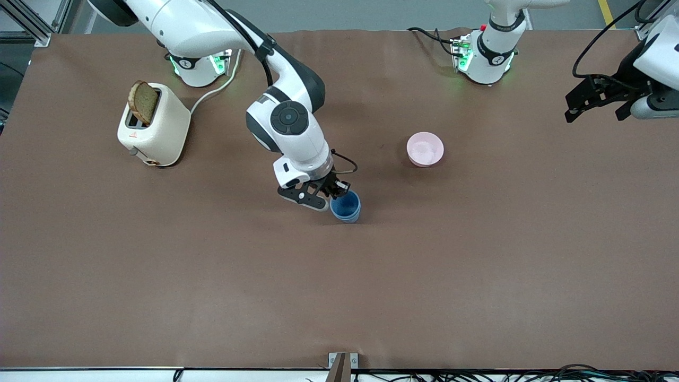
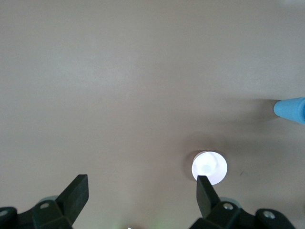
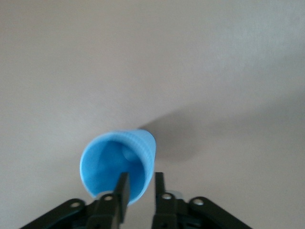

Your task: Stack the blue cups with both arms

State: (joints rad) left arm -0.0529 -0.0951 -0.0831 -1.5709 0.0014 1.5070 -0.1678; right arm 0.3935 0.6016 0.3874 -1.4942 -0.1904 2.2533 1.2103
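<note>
The blue cups [image 1: 345,206] stand together mid-table. Two rims show one just above the other, so one looks nested in the other. They also show in the right wrist view [image 3: 114,164] and small at the edge of the left wrist view [image 2: 290,109]. My right gripper [image 1: 333,199] is above the cups' rim [image 3: 141,175]. Both fingers are outside the cup, slightly apart. My left gripper [image 1: 594,103] waits open and empty, raised at the left arm's end of the table [image 2: 143,183].
A pink bowl [image 1: 425,149] sits toward the left arm's end, farther from the front camera than the cups; it also shows in the left wrist view [image 2: 209,167]. A cream toaster [image 1: 154,127] holding a bread slice stands toward the right arm's end, its cord running to the base.
</note>
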